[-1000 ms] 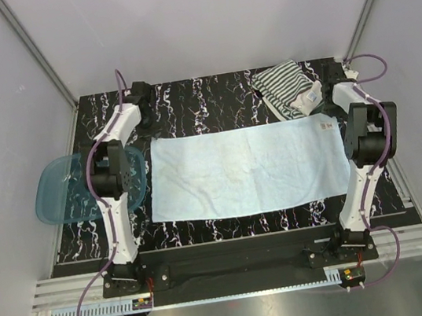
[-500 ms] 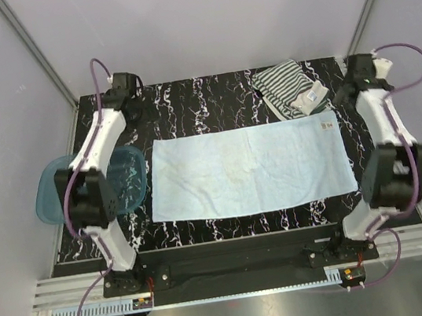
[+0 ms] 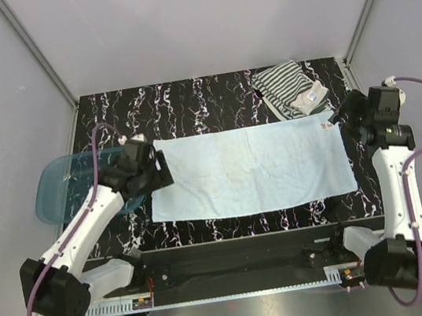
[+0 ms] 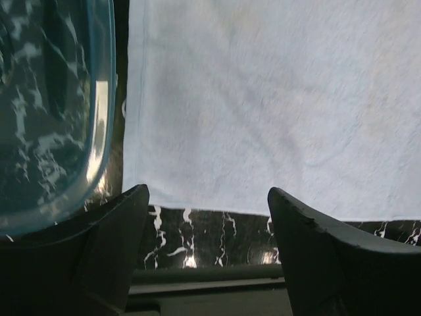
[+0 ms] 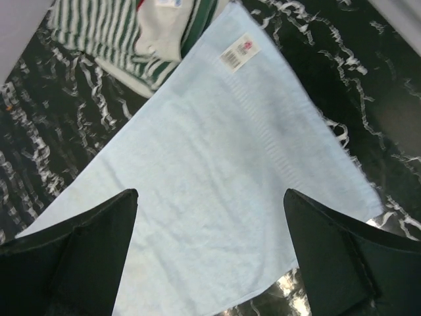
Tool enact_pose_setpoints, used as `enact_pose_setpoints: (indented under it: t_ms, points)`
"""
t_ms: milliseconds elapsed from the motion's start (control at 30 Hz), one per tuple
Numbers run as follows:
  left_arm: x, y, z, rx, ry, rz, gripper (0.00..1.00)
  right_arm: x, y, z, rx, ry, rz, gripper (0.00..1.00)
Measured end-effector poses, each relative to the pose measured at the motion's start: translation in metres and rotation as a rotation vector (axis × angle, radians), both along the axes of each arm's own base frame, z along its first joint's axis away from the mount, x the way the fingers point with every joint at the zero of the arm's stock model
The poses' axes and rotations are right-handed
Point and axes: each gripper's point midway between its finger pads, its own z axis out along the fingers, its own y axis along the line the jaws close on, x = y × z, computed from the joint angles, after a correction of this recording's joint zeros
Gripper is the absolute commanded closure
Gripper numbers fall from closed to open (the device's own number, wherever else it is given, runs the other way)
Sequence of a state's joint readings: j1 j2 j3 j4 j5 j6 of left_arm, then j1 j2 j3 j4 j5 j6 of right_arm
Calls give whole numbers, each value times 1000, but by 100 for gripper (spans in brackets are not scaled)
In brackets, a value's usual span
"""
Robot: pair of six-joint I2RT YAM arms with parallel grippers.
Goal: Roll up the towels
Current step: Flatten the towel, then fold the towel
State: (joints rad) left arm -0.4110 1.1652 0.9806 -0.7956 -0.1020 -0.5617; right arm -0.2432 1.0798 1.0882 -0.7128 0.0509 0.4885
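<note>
Lying flat and fully spread along the middle of the black white-veined marbled table (image 3: 202, 96), the plain light blue terry towel (image 3: 248, 170) is noted with its long sides running left to right. A crumpled dark-and-white striped towel with a white patch (image 3: 284, 89) is seen at the far right of the table, against the blue towel's far right corner; whether the two overlap cannot be told. Both cloths are judged light, soft and limp: no stiffness is expected, so an edge will sag and bunch unless it is pinched at both corners of a short end and turned over evenly. The left gripper (image 4: 207, 194) is held over the left short edge near its near corner, jaws spread, nothing between them. The right gripper (image 5: 210, 194) is held above the right end, jaws spread wide and empty, the small sewn label (image 5: 238, 51) lying ahead of it. A translucent blue plastic tub (image 3: 61, 192) sits just beside the left edge, overhanging the table, and is judged likely to crowd the left arm. The striped towel may be dragged along if rolling is started from the right.
</note>
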Motion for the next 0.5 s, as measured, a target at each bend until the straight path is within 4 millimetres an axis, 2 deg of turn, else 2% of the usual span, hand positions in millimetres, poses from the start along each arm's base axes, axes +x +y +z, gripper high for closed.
enact_pose_setpoints:
  t_ms: [100,200,300,400,500]
  points:
    - [-27,-4,-23,-9,58,15,25,-12,25,9,67,-61,64,0]
    - [-45,-5,-50,-7,131,51,26,-15,47,7,103,-65,127,0]
    - [-61,-1,-74,8,187,104,29,-15,72,-6,122,-18,207,0]
    - [-71,7,-90,26,222,168,31,-18,92,-23,131,34,274,0]
    - [-75,14,-97,41,232,229,32,-25,96,-40,139,77,286,0]
